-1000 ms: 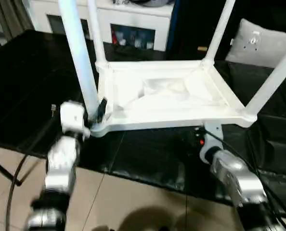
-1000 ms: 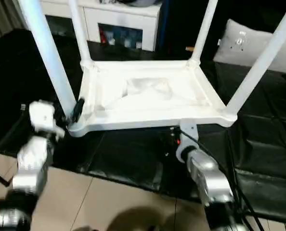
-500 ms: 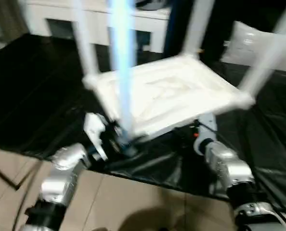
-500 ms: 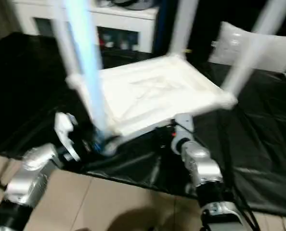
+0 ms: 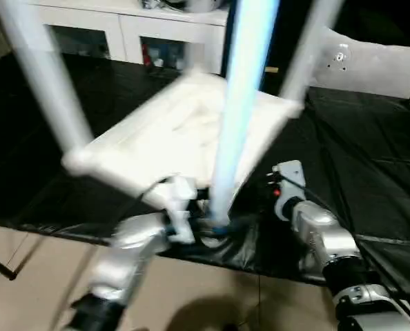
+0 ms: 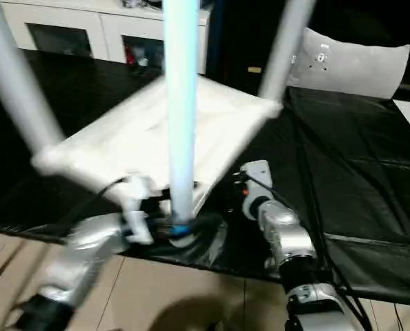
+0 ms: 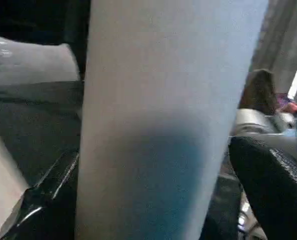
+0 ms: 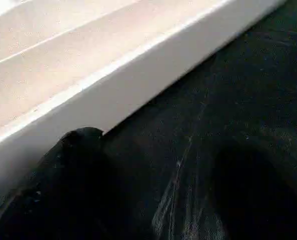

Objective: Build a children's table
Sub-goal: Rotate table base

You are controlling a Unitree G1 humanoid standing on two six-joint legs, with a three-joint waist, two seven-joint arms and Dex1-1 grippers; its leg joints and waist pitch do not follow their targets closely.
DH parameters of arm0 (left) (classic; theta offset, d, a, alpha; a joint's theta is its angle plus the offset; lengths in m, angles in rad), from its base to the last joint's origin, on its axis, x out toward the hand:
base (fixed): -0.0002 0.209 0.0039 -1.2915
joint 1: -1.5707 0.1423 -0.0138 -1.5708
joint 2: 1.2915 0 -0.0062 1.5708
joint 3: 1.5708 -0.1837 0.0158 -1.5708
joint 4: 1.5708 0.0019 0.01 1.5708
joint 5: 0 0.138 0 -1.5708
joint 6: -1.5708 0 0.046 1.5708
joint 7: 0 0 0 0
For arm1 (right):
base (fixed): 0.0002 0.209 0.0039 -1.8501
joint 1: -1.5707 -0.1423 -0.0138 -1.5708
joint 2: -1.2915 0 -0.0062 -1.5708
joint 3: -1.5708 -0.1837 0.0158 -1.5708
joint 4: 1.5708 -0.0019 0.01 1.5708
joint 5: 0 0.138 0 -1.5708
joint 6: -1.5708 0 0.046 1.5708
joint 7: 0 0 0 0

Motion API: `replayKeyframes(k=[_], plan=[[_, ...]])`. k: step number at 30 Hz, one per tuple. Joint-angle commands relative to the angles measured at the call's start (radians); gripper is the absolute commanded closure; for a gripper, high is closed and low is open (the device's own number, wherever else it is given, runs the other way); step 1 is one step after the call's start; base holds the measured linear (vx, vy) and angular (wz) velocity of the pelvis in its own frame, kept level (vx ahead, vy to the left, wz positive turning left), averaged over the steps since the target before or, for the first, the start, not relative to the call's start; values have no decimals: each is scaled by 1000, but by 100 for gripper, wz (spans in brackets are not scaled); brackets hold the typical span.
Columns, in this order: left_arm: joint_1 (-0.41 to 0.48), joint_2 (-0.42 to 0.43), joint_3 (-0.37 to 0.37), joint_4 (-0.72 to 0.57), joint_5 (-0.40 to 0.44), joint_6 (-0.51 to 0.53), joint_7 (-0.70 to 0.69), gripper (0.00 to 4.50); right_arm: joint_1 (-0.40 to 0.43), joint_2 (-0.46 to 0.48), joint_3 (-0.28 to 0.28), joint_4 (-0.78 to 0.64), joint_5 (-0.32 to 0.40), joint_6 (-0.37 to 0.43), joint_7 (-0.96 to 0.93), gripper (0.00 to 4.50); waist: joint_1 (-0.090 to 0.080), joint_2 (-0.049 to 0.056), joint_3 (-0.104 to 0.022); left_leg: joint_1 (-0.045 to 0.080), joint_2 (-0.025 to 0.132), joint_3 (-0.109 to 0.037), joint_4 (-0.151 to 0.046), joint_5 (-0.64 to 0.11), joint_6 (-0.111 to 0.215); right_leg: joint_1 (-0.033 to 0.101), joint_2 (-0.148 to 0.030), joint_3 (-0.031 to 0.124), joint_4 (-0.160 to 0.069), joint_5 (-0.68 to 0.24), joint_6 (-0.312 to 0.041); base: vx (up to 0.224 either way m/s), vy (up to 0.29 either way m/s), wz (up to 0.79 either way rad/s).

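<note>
The children's table lies upside down on the black bench, legs up. The left end effector is clamped around its nearest leg near the socket. The right end effector, fingers apart, sits just beside the tabletop's edge, gripping nothing.

white children's table upside down, legs up.

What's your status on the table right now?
Left gripper shut on near leg, low by its socket. Right gripper open beside tabletop rim. Table upside down on black mat. Nothing in the way.
</note>
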Motion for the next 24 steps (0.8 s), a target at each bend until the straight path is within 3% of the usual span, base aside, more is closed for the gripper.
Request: replayKeyframes(k=[1,5,10,16,20,24], plan=[[-14,-35,-66,-26,32,19,-12,10,-27,37,40,-5,-7,-24,44,0,12,3,-65,-7,40,-13,-70,-198,33,58,-63,57,-60,-271,-187,0,0,0],[-19,-48,-61,-20,46,16,-2,10,-28,33,33,7,-21,-34,34,0,13,8,-64,-6,42,-13,-70,-191,40,59,-61,56,-59,-258,-198,0,0,0],[-30,-39,-50,-7,69,0,25,10,-27,3,6,17,-26,-47,14,0,15,8,-60,0,42,-14,-72,-246,26,55,-60,54,-70,-339,-176,0,0,0],[-36,11,-11,-14,109,6,52,10,3,-80,-45,-19,-9,-64,48,0,35,6,-59,10,40,-11,-71,-257,23,51,-57,55,-73,-357,-151,0,0,0],[-34,61,-5,-37,112,36,25,10,39,-130,-62,-84,10,-71,118,0,39,5,-60,4,39,-12,-72,-244,32,57,-56,53,-70,-346,-149,0,0,0],[-44,194,1,-49,88,90,-110,10,136,-260,-48,-270,76,-70,360,0,45,5,-60,3,39,-14,-73,-241,59,59,-55,54,-69,-339,-144,0,0,0]])
